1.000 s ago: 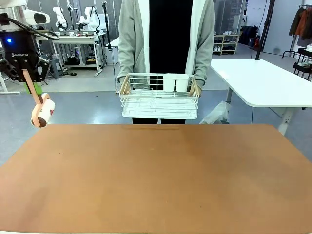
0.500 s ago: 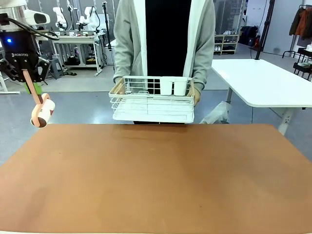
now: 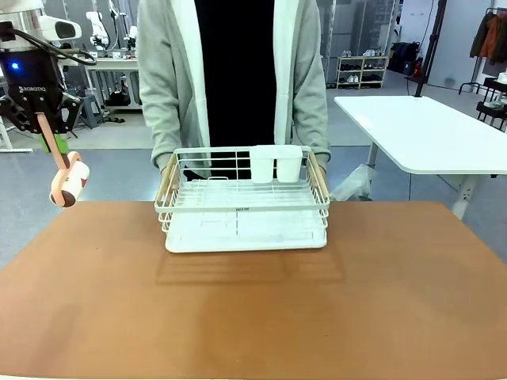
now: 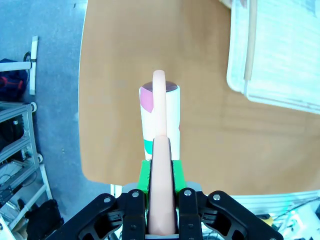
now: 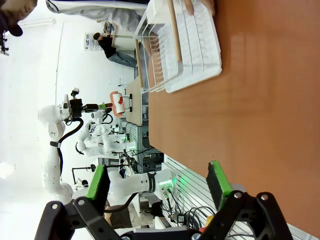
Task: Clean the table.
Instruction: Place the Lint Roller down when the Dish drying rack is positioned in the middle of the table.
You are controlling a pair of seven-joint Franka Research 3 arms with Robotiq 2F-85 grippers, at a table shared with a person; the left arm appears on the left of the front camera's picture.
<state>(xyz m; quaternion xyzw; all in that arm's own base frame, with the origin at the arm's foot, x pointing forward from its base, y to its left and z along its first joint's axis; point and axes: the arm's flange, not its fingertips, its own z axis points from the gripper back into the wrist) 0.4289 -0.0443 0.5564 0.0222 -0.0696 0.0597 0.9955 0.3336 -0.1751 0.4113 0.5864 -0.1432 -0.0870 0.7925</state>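
A: What does the table look like?

B: The large reddish-brown table with a matte, leather-like top (image 3: 253,309) fills the lower half of the front view, rounded at its far corners. Its surface is bare, with the white wire dish rack with pale wooden handles (image 3: 244,202) held above it near the far edge, in the middle. A person in a grey cardigan over a black top (image 3: 234,79) stands right behind it, a hand at each handle.

A: And the arms?

B: The left gripper (image 3: 49,136) hangs above the table's left side. Its fingers are clamped together on the peach-coloured handle of a lint roller with a white drum (image 3: 67,180), which dangles clear of the table.

A: Does the left wrist view add anything?

B: Yes. It looks straight down the roller's handle and shows the green pads (image 4: 145,176) pressed against it on both sides, with pink and green marks on the drum and the table's edge beneath.

A: The right wrist view?

B: There the right gripper (image 5: 159,184) has its two green-padded fingers spread wide apart with nothing between them, above the table, the rack well beyond.
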